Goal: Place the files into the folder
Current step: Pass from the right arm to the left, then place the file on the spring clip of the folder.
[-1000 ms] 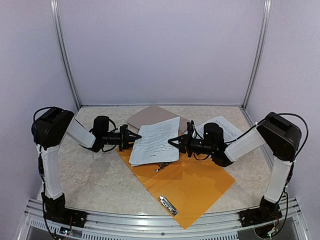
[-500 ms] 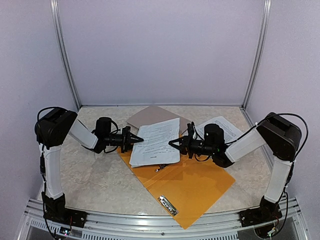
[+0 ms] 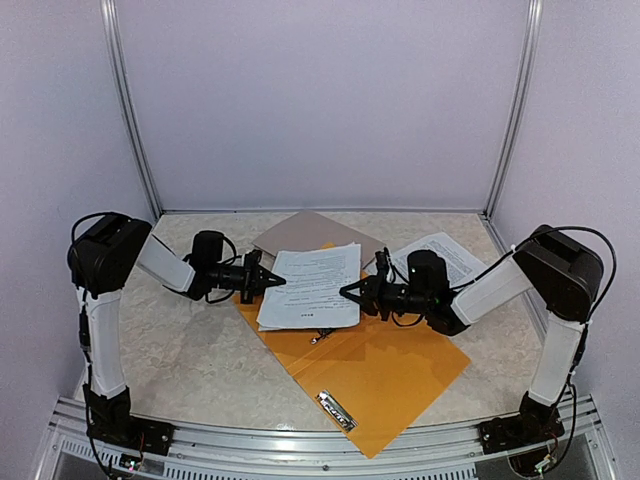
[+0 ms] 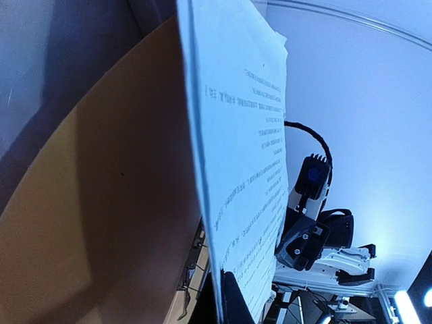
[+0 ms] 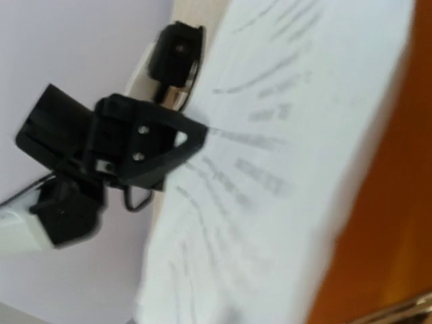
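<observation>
The files [image 3: 310, 288], a stack of white printed sheets, are held up above the upper left part of the open orange folder [image 3: 385, 365]. My left gripper [image 3: 280, 282] is at the stack's left edge, shut on it. In the left wrist view the files [image 4: 243, 135] run edge-on into the left gripper [image 4: 226, 293], with the folder [image 4: 101, 202] beneath. My right gripper [image 3: 346, 291] sits at the stack's right edge; its jaws are too small to read. The right wrist view is blurred. It shows the files [image 5: 270, 202], the folder [image 5: 398, 202] and the left gripper [image 5: 145, 145] opposite.
A grey-brown clipboard [image 3: 300, 232] lies behind the stack, partly under it. One more printed sheet [image 3: 445, 252] lies at the back right, beyond the right arm. A metal clip [image 3: 336, 410] is fixed on the folder's near part. Frame posts stand at the back corners.
The left gripper has closed on the stack's left edge. The fanned sheets now lie more squarely together. The right gripper has eased slightly back and down at the right edge.
</observation>
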Available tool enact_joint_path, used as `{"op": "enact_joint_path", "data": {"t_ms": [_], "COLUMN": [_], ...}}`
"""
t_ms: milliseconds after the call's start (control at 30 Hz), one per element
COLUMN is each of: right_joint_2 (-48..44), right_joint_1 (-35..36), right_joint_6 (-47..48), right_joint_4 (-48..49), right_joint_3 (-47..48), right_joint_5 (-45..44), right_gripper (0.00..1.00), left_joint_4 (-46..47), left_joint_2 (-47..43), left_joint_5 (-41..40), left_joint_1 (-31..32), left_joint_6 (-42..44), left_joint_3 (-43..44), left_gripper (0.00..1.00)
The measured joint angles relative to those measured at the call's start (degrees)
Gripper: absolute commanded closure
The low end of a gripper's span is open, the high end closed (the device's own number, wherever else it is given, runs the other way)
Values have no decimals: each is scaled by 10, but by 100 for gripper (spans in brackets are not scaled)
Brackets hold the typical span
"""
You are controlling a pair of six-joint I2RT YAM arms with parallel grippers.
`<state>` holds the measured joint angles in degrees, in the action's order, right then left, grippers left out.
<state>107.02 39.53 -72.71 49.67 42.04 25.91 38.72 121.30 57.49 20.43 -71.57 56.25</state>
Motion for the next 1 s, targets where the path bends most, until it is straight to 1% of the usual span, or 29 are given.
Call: {"op": "enact_joint_path", "data": {"t_ms": [67, 133, 233, 300, 367, 400, 533, 633, 733, 867, 1000], "right_joint_2": [0, -1, -14, -32, -52, -62, -86, -86, -84, -74, -59], "right_joint_1": [0, 0, 0, 0, 0, 0, 0, 0, 0, -3, -8], "right_joint_6": [13, 35, 87, 135, 171, 194, 263, 302, 334, 364, 377], "right_joint_4": [-12, -41, -117, -179, -225, -251, -319, -355, -381, -398, -400], "right_joint_3": [1, 5, 20, 37, 52, 63, 95, 112, 121, 126, 126], "right_joint_5": [-1, -4, -21, -40, -59, -69, -96, -103, -104, -100, -88], "right_gripper": [65, 56, 46, 42, 39, 38, 37, 37, 37, 38, 39], "left_joint_4": [-53, -124, -277, -377, -455, -502, -633, -739, -825, -914, -981], "left_joint_2": [-9, -23, -50, -73, -91, -101, -110, -98, -66, -9, 38], "left_joint_5": [1, -2, -27, -51, -74, -87, -126, -161, -191, -224, -251], "left_joint_1": [-5, -9, -11, -12, -12, -12, -10, -4, 8, 21, 28], "left_joint_6": [34, 84, 185, 251, 308, 337, 425, 490, 554, 633, 710], "left_joint_3": [10, 28, 83, 127, 166, 190, 265, 329, 398, 467, 502], "left_gripper": [100, 100, 100, 100, 100, 100, 100, 100, 100, 100, 100]}}
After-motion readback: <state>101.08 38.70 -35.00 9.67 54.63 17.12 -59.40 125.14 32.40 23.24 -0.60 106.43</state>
